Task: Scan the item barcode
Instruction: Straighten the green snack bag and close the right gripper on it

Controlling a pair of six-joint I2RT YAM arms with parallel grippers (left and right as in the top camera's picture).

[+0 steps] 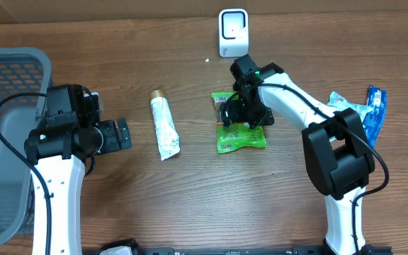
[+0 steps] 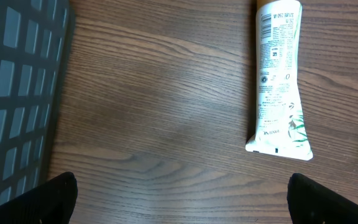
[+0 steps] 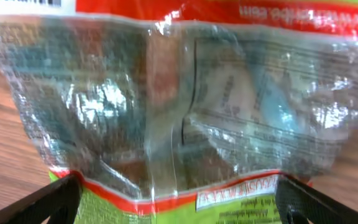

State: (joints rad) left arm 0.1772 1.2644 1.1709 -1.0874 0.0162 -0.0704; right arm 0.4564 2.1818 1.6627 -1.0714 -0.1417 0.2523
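Note:
A green snack packet [image 1: 241,134] with a clear window and a red band lies flat on the wooden table. My right gripper [image 1: 243,113] hovers low over its upper half, open, with one finger on each side. In the right wrist view the packet [image 3: 179,106] fills the frame and the black fingertips [image 3: 48,202] sit wide apart at the bottom corners. The white scanner [image 1: 232,32] stands at the back edge, just beyond the packet. My left gripper [image 1: 122,133] is open over bare wood, to the left of a white tube [image 1: 164,127].
A grey mesh basket [image 1: 6,134] takes up the left side, next to the left arm. In the left wrist view the white tube [image 2: 278,74] lies ahead on the right and the basket wall [image 2: 11,93] on the left. A blue packet [image 1: 370,110] lies at far right.

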